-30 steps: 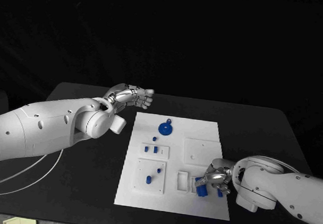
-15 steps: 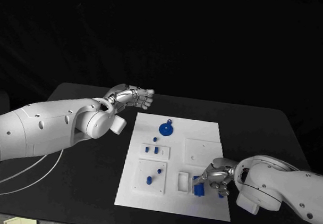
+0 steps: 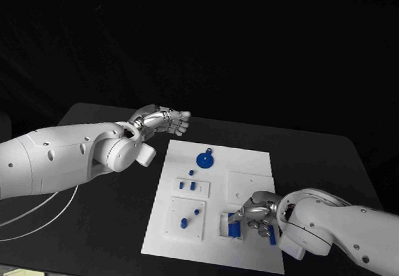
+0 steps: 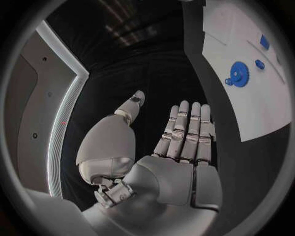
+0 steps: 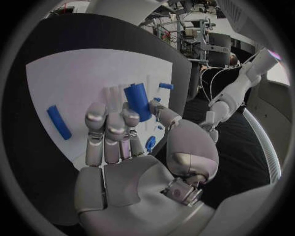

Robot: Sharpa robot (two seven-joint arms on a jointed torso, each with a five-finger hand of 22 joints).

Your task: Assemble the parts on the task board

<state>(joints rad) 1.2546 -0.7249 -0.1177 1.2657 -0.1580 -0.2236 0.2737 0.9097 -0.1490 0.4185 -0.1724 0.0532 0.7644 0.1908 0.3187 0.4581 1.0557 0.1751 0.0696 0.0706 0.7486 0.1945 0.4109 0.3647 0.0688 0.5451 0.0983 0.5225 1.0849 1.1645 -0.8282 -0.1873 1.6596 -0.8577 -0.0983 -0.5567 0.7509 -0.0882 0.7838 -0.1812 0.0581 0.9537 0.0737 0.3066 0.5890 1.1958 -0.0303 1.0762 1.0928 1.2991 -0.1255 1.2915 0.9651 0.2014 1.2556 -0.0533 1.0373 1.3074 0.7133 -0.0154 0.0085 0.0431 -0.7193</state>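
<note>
A: Where's the board?

B: The board (image 3: 214,205) lies flat in the middle of the tabletop (image 3: 104,234), long side running away from the robot. Blue parts sit on it: a gear (image 3: 204,158) near the far end, two small pegs (image 3: 186,185) in a raised square below it, and further parts (image 3: 185,221) in the next square toward the robot.

A: And the one being worked?

B: A blue block (image 3: 233,229) at the board's near right area, just at a white raised fixture there. The right hand (image 3: 254,220) is over it. In the right wrist view the block (image 5: 137,101) stands between the thumb and the other fingers (image 5: 108,129), which are curled in around it, so it looks held. Whether the block is touching the board I can't tell; the hand covers that spot.

A: Anything close by?

B: A long blue bar (image 5: 58,122) lies flat on the board beside that hand, apart from the fingers.

A: The left hand?

B: The left hand (image 3: 162,118) is off the board, above the tabletop's far left part, well apart from the parts. The left wrist view shows its fingers (image 4: 187,129) straight and side by side, thumb out, holding nothing.
</note>
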